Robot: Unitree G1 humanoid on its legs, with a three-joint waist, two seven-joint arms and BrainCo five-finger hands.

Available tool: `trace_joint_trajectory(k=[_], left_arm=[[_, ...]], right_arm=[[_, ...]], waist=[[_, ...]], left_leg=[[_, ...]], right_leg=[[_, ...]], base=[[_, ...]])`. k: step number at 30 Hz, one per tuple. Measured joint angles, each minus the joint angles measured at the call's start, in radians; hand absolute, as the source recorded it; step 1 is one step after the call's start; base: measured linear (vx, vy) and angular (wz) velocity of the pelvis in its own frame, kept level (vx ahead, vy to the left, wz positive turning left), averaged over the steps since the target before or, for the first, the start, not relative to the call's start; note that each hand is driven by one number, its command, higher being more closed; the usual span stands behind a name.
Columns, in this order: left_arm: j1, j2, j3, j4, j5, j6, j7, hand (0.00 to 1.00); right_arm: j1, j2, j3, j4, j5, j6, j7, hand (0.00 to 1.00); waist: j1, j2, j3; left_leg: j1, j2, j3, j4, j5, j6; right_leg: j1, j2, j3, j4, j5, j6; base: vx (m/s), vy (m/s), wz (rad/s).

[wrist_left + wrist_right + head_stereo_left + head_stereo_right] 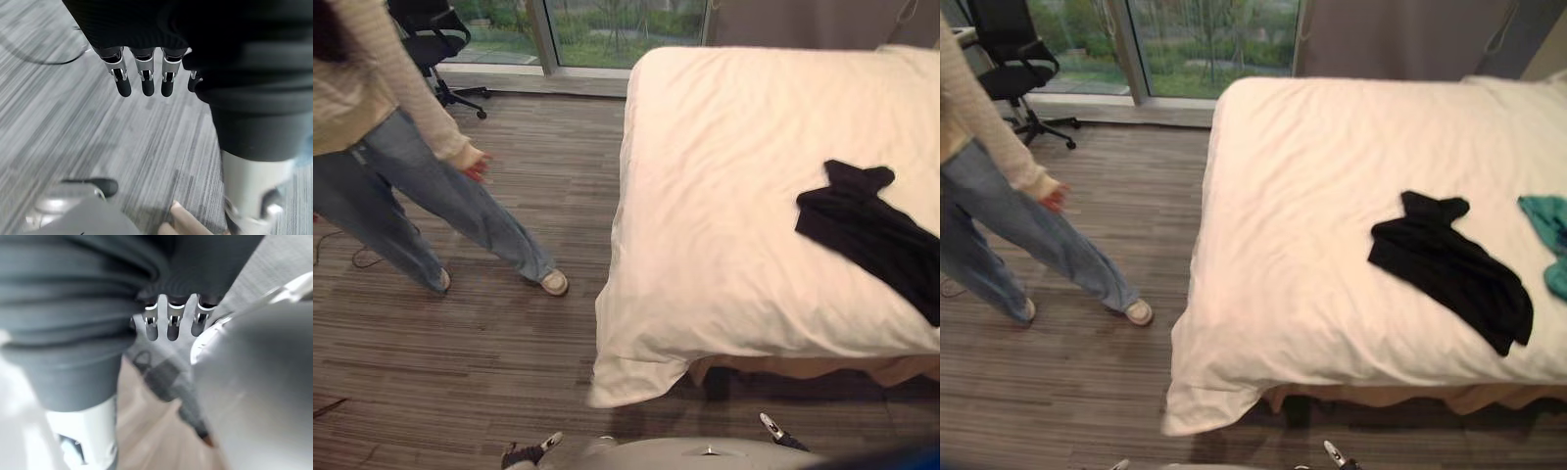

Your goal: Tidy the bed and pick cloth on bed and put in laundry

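Eye views: a limp, crumpled black cloth garment (1449, 264) is lying on the smooth white-quilted bed (724, 245) near its foot edge, with a teal cloth (1547, 235) nearby. The robot should be closing in and pinching a raised fold rather than the quilt, clear of the person in blue jeans (465, 211). Left wrist view: the left hand (145, 81) is hanging over the striped floor (73, 137), fingers straight and holding nothing. Right wrist view: the right hand (171, 328) is showing relaxed, empty fingers.

Cloth (1449, 269) on bed (1302, 225); person (382, 147) left of bed.
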Motion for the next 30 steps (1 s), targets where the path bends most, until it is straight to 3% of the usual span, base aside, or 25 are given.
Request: trace_joint_trajectory(k=[3, 4, 7, 16, 30], left_arm=[[-0.007, -0.041, 0.028, 0.001, 0.023, -0.017, -0.021, 0.0], [-0.008, -0.047, 0.031, 0.001, 0.048, -0.027, -0.04, 0.0], [-0.011, -0.058, 0.026, 0.001, 0.06, -0.053, -0.044, 0.0], [-0.018, -0.04, -0.023, -0.001, 0.038, -0.098, -0.039, 0.0], [-0.026, -0.04, -0.021, 0.001, -0.112, -0.08, 0.003, 0.0]], right_arm=[[-0.008, -0.01, 0.012, 0.01, 0.001, -0.015, 0.002, 0.0], [-0.01, -0.013, 0.016, 0.015, 0.007, -0.015, 0.003, 0.0], [-0.017, -0.028, 0.022, 0.017, 0.012, -0.015, 0.001, 0.0], [-0.037, -0.011, 0.064, 0.017, 0.021, -0.014, -0.004, 0.0], [-0.04, -0.012, 0.079, 0.017, 0.028, -0.016, -0.008, 0.0]], waist=[[-0.002, 0.018, -0.009], [-0.006, 0.04, -0.004], [-0.012, 0.055, 0.003], [-0.006, 0.019, 0.033], [-0.007, 0.013, 0.043]], left_leg=[[0.008, 0.007, 0.002, -0.032, 0.006, -0.01], [0.006, 0.007, 0.002, -0.047, 0.016, -0.018], [0.014, 0.003, 0.002, -0.078, 0.032, -0.024], [0.039, -0.015, 0.005, -0.128, 0.046, -0.015], [0.059, -0.031, 0.013, -0.183, 0.077, -0.012]], right_leg=[[0.031, 0.015, -0.004, -0.067, 0.009, 0.001], [0.033, 0.022, -0.006, -0.094, 0.026, 0.001], [0.04, 0.028, -0.006, -0.132, 0.05, 0.0], [0.063, 0.033, -0.004, -0.192, 0.106, 0.008], [0.051, 0.028, -0.001, -0.192, 0.113, 0.016]], base=[[0.07, -0.079, -0.02], [0.01, -0.045, -0.05], [-0.03, -0.016, -0.02], [-0.1, 0.003, -0.02], [-0.03, 0.003, -0.02]])
